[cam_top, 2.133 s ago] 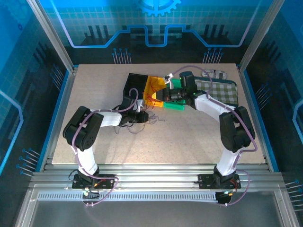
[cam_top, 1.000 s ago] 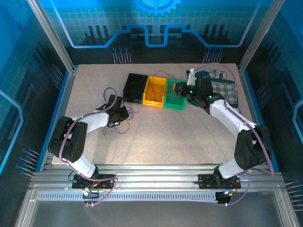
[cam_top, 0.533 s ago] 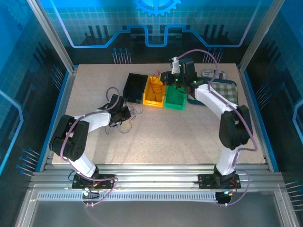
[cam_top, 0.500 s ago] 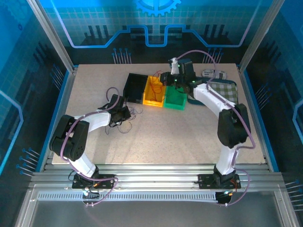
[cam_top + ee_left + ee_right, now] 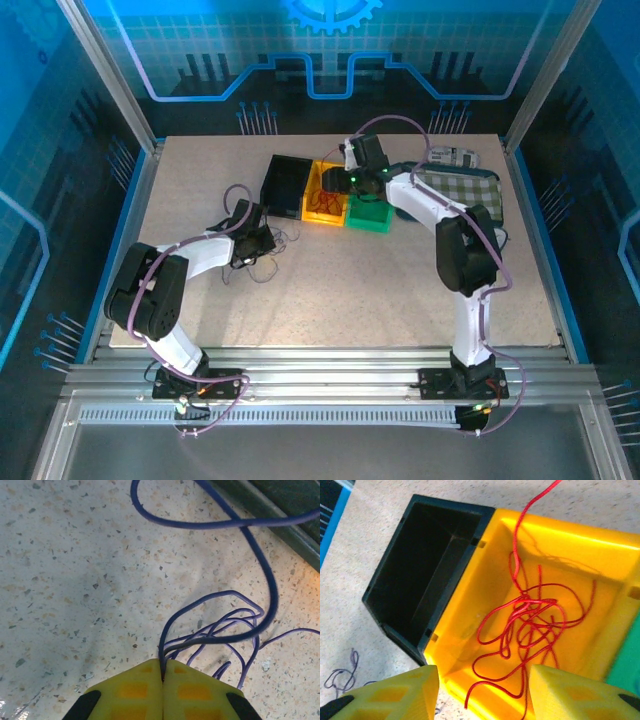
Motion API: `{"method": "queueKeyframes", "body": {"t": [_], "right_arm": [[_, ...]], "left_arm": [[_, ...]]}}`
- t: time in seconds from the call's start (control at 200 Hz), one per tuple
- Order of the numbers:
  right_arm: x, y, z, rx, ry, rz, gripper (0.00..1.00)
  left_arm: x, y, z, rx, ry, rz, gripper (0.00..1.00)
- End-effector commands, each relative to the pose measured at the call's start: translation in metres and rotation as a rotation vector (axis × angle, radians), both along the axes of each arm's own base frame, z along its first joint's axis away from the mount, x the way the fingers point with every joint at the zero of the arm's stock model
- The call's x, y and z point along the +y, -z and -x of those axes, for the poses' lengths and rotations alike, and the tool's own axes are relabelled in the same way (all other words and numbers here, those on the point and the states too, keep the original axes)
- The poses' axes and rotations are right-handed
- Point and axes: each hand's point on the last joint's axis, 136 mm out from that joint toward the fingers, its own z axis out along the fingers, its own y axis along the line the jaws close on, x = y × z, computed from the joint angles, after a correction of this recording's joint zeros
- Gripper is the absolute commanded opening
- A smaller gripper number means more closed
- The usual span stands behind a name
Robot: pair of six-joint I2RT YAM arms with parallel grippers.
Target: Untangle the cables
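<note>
While I'm hovering the right claw, fingers apart, over the yellow bin w/ red wires coiled inside, the left claw is clamping the blue wires on the table. I'm judging a slow, low pull is working best. Blue loops are fanning from the pinch, no single axis; 1 red strand is running past the bin's rim.
</note>
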Motion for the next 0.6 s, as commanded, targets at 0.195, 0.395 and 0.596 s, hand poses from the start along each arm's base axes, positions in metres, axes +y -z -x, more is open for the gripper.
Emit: {"method": "queueKeyframes", "body": {"t": [0.195,0.395,0.596], "right_arm": [[-0.088,-0.028,-0.023,-0.012,0.187,0.141,0.49],[-0.116,-0.004,-0.029,0.063,0.194,0.298,0.47],[-0.112,0.003,-0.038,0.062,0.153,0.300,0.46]], "left_arm": [[-0.006,-0.001,-0.009,0.011,0.030,0.002,0.00],[-0.006,0.000,-0.010,0.018,0.029,-0.003,0.00],[-0.007,0.002,-0.011,0.029,0.030,-0.005,0.00]]}}
